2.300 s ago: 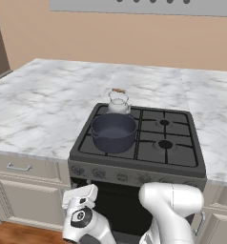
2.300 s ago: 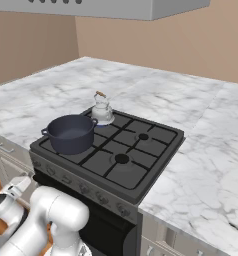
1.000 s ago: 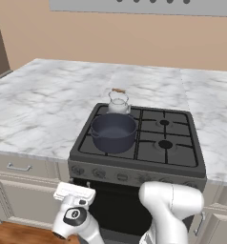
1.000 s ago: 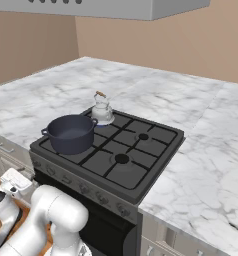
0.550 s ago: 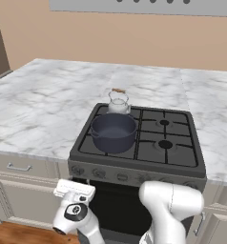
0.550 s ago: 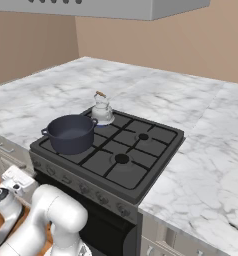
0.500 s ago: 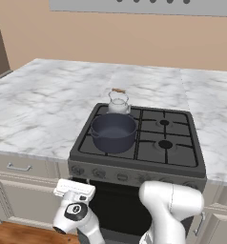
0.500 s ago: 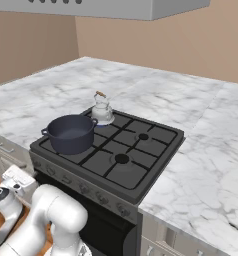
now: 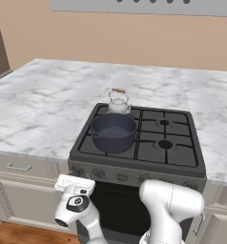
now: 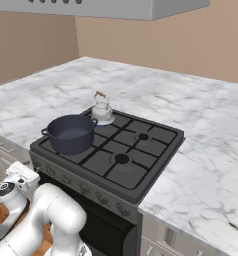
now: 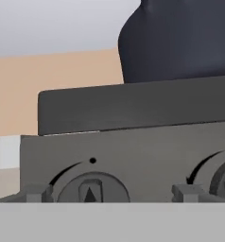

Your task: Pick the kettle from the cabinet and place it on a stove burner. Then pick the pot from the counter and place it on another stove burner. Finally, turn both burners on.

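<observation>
- Sitting on the front left burner (image 9: pixel 114 143) of the dark range (image 9: pixel 180 164) is the pot (image 9: pixel 114 132), wide, round and dark blue-grey, with a small loop handle on each side.
- The kettle (image 9: pixel 118 102) stands upright on the rear left burner (image 10: pixel 107 119), just behind the pot, its brown-barred wire handle arched over the lid; whether the two touch cannot be told.
- The two right-hand burners (image 9: pixel 164 134) carry nothing on their black grates.
- The range is set into the white marble counter (image 9: pixel 39 105), which runs on either side of it and has beige drawer fronts (image 9: pixel 20 167) below.
- The tool (image 9: pixel 75 183) is held low in front of the range's left end, at the level of the knob panel, with the white arm (image 9: pixel 170 205) bent up from below.
- In the hand view, the two grey fingertips (image 11: pixel 35 194) stand wide apart, one either side of the leftmost knob (image 11: pixel 90 189), so the tool is released and grips nothing.
- That knob lies straight ahead between the fingertips, with a small dot marked above it; whether the tips touch it cannot be told.
- A second knob (image 11: pixel 223 179) shows at the right edge of the hand view, and the pot's dark wall rises above the range's front edge.
</observation>
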Available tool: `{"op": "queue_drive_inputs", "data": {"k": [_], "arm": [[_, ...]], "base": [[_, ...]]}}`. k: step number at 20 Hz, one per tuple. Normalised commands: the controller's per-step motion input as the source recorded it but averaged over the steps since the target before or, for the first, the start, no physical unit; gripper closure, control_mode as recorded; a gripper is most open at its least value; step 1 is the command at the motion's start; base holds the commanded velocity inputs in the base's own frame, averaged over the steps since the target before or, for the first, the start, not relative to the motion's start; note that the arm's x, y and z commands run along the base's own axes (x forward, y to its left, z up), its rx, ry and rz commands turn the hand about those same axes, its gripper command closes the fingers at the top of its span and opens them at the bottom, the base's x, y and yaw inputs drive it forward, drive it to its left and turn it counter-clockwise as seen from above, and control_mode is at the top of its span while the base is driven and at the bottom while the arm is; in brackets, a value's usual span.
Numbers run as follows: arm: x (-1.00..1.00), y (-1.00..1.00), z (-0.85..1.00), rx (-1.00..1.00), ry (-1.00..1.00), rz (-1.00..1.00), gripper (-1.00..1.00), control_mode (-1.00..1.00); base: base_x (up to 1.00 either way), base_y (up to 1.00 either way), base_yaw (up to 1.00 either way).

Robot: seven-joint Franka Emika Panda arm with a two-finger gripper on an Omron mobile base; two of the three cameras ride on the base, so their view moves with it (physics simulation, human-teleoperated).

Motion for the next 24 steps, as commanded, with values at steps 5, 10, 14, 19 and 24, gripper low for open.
{"op": "queue_drive_inputs", "data": {"k": [5, 10, 14, 19, 24], "arm": [[0.19, 0.18, -0.01, 0.00, 0.02, 0.00, -1.00, -1.00], [0.10, 0.17, -0.04, 0.00, 0.00, 0.00, -1.00, -1.00], [0.00, 0.03, -0.09, 0.00, 0.00, 0.00, -1.00, -1.00], [0.00, 0.00, -0.13, 0.01, 0.00, 0.00, -1.00, -1.00], [0.00, -0.05, -0.02, 0.01, 0.00, 0.00, -1.00, -1.00]], "base": [[0.00, 0.00, 0.00], [0.00, 0.00, 0.00], [0.00, 0.00, 0.00], [0.00, 0.00, 0.00], [0.00, 0.00, 0.00]]}}
